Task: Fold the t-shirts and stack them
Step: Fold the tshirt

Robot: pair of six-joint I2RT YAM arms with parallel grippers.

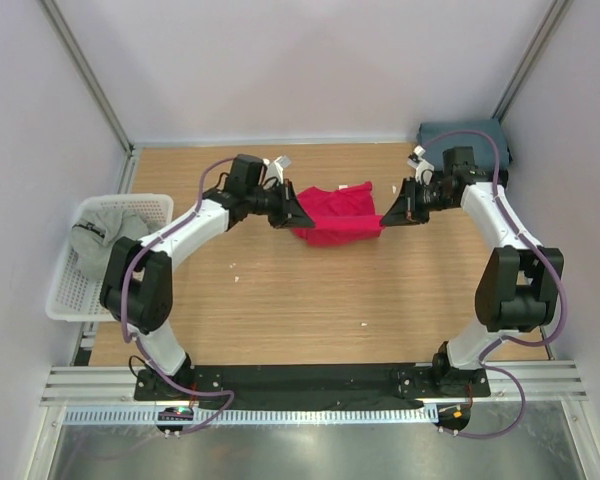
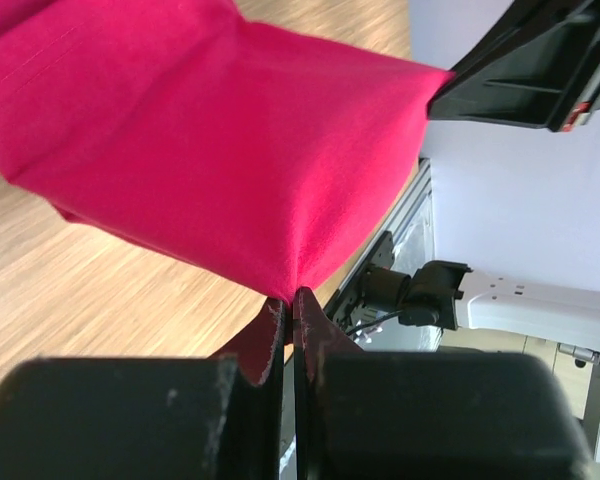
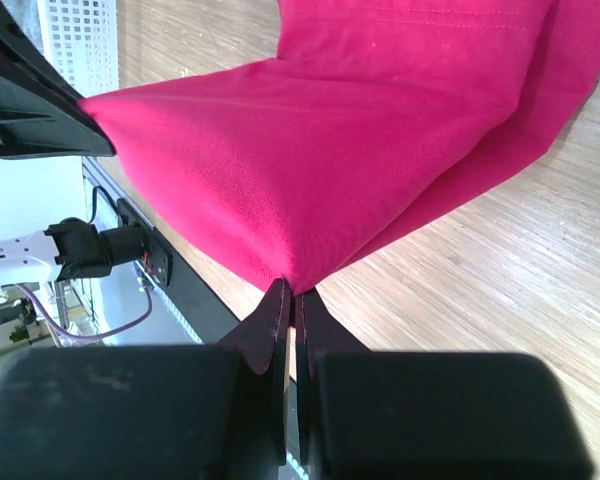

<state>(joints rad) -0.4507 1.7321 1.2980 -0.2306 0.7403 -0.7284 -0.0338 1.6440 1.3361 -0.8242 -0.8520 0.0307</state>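
Thing in hand: crimson-red soft cloth t-shirt (image 1: 335, 215), bunched into a band and strung between the two arms over the far middle of the pale wood-grain counter (image 1: 300, 300).
Left hand (image 2: 288, 305): fingers pressed together, pinching a corner of the red cloth at its left end.
Right hand (image 3: 290, 295): the same, nipped onto a corner at the right end (each wrist view shows the opposite hand at the far end of the taut edge).
Key relation: the shirt's long axis runs left to right, straight from one hand to the other. The held edge is tight, and the loose cloth hangs off it and lies back toward the far side. Neither arm is nearer, since each holds its own end.
Contact with counter: the slack sags low, but I cannot tell whether it touches.
Step, as I judge it: spreading or laying out for a fold. Both hands will need to travel together to keep the edge level.
Risk: a thin corner pinch could slip if the hands pull apart.
Others: light grey crumpled t-shirt (image 1: 100, 238) in the white plastic mesh basket (image 1: 65, 295) at the left edge. Slate-blue folded t-shirt (image 1: 460, 135) in the far right corner.
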